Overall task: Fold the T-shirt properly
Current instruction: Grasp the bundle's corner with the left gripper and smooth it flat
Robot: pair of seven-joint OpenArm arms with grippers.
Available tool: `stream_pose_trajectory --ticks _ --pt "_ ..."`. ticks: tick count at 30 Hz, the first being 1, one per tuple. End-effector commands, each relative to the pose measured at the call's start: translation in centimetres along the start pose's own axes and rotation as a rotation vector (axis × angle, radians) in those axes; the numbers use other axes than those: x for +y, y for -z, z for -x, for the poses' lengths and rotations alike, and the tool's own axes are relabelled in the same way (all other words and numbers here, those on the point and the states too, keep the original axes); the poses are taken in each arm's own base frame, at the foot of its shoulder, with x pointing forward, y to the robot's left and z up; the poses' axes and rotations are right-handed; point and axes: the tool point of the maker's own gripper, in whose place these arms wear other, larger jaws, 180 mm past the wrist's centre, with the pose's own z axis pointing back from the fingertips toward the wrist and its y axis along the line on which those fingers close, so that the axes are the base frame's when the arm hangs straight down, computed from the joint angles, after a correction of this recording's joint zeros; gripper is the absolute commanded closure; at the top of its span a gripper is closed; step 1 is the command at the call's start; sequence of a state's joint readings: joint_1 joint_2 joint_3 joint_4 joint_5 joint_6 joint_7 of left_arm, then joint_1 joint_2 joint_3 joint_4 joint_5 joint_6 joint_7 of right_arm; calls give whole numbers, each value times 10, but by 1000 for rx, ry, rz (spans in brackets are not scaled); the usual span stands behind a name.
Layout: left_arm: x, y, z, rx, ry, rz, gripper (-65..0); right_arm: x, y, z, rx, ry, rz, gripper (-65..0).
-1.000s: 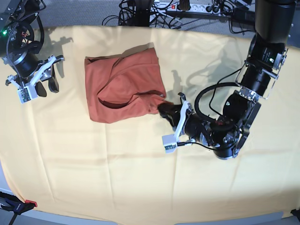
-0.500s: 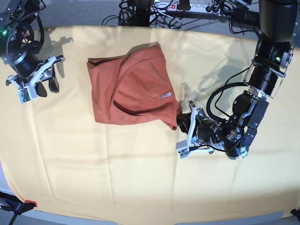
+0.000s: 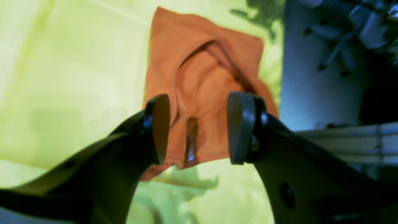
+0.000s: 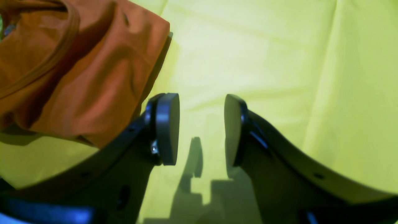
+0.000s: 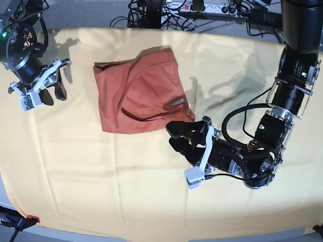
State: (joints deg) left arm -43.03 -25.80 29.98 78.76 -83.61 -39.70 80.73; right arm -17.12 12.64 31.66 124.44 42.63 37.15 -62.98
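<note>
Item count for the desk:

- Shirts: one. A single rust-orange shirt (image 5: 141, 96) lies toward the far edge, left of centre.
- Tags: one white tag (image 5: 175, 103) on the shirt.
- Cloths: one pale-yellow cloth (image 5: 101, 181) covers the desk from edge to edge.
- Robot arms: two. One stands at the far left corner, one along the right edge.
- Grippers: two, one per arm. The right gripper (image 5: 43, 88) and the left gripper (image 5: 182, 137) each have two fingers, four fingers in total.
- Clamps: one red-handled clamp (image 5: 17, 221) at the near left corner.
- Power strips: one power strip (image 5: 212, 7) is visible beyond the far edge; the cables around it are too tangled to count.
</note>
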Motion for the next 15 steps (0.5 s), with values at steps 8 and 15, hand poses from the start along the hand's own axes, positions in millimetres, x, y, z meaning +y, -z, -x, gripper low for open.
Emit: stream_pose_trajectory --ticks 8,15 --pt "-33 5 -17 -37 121 47 -314 -1 -3 -15 -55 -22 -1 -268" --pt "-78 30 8 -31 144 148 -314 -1 -3 -15 -57 -22 -1 -268"
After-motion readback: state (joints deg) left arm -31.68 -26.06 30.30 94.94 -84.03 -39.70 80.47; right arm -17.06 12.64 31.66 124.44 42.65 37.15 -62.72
